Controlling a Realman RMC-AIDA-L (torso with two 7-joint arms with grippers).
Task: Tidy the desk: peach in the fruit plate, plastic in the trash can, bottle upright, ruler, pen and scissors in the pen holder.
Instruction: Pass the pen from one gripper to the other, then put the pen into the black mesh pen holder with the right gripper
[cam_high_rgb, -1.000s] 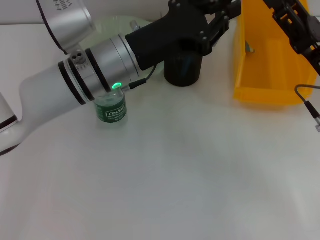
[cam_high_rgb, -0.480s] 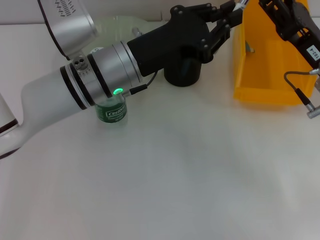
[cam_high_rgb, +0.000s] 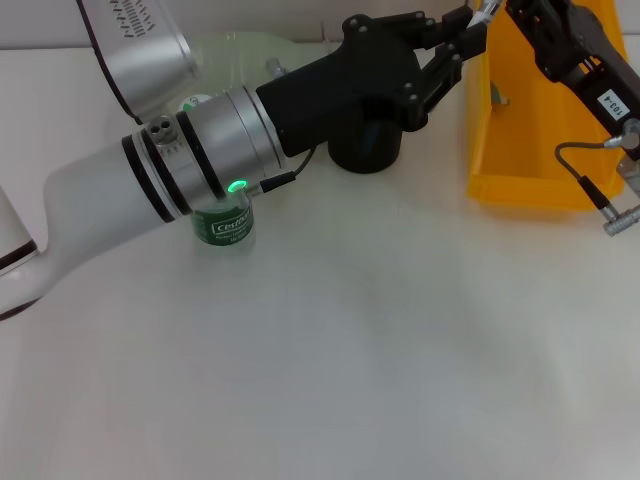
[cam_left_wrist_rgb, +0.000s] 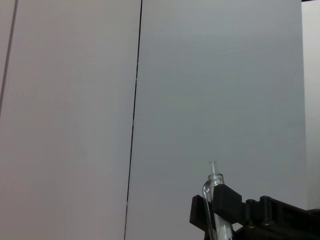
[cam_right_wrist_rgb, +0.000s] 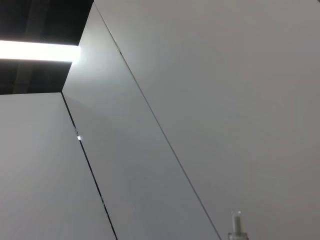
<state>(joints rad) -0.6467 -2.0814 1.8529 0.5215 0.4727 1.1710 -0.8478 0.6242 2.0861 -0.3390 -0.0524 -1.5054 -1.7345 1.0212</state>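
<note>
The white counter (cam_high_rgb: 360, 360) is bare at the near side. One small green bottle (cam_high_rgb: 224, 222) stands upright at about nine o'clock, tucked under the left arm. Farther back at twelve o'clock is one black pen holder (cam_high_rgb: 366, 148), and one yellow trash can (cam_high_rgb: 530, 150) sits at two o'clock. One pale green fruit plate (cam_high_rgb: 232, 52) shows behind the arm.

The left pincer (cam_high_rgb: 468, 30) is clamped on one clear pen (cam_left_wrist_rgb: 216, 200), high up. The pen points up and away from the pincer. The pen holder is just below and toward the robot from the pen tip, but I think the left arm must hand it to the right pincer.

The right pincer is off the far edge; I cannot tell how it stands.
</note>
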